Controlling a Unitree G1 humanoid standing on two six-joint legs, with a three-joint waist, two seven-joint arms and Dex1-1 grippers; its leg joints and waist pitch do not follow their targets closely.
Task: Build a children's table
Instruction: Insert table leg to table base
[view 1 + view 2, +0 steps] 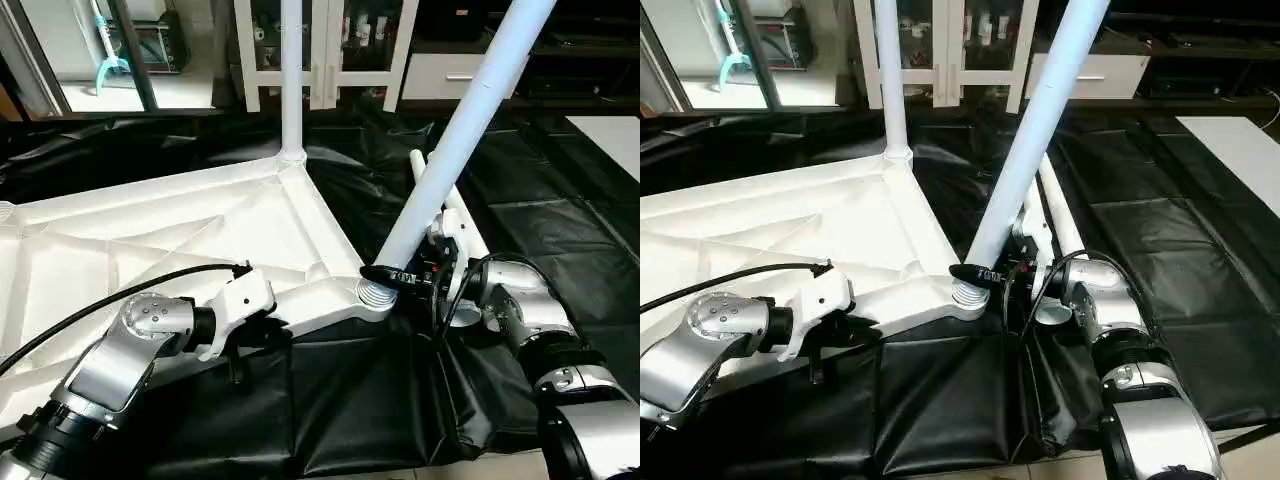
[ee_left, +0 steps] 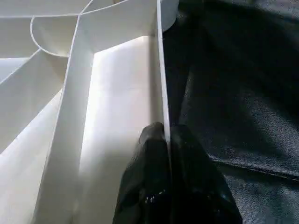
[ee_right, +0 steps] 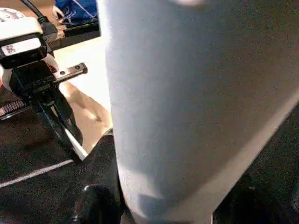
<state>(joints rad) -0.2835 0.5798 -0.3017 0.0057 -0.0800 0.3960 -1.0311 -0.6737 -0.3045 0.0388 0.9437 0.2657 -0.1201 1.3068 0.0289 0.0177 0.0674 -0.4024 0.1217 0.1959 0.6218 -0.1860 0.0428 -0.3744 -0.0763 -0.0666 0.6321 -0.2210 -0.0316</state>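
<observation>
Two black-fingered grippers work at the near edge of the white plastic rectangular tabletop (image 1: pixel 150 240), which lies upside down, ribbed underside up, on a black plastic sheet (image 1: pixel 350 410) spread over a table. Nearest, the left gripper (image 2: pixel 164 140) has its fingers pressed together on the thin upright rim wall along the tabletop's near side, one finger on the inner face and one on the outer; the right wrist view shows the same pinch (image 3: pixel 65 135) from the side. Just beyond it, along the rim, sits the round corner socket (image 1: pixel 375 296) with its ridged collar.

At that socket the right gripper (image 1: pixel 400 277) is clamped around the lower end of a long white tapered tubular leg (image 1: pixel 455 140), its fingers held partly apart by the tube's width, one black finger (image 1: pixel 972 273) lying across the front of the tube. The leg's foot meets the socket collar, and the leg leans away from upright, tilting up towards the robot's right. Just behind the right gripper, two more white legs (image 1: pixel 1060 215) lie flat on the sheet. Farther off, at the tabletop's far corner, another white leg (image 1: pixel 291 80) stands upright in its socket. Beyond it are white cabinets (image 1: pixel 330 50).
</observation>
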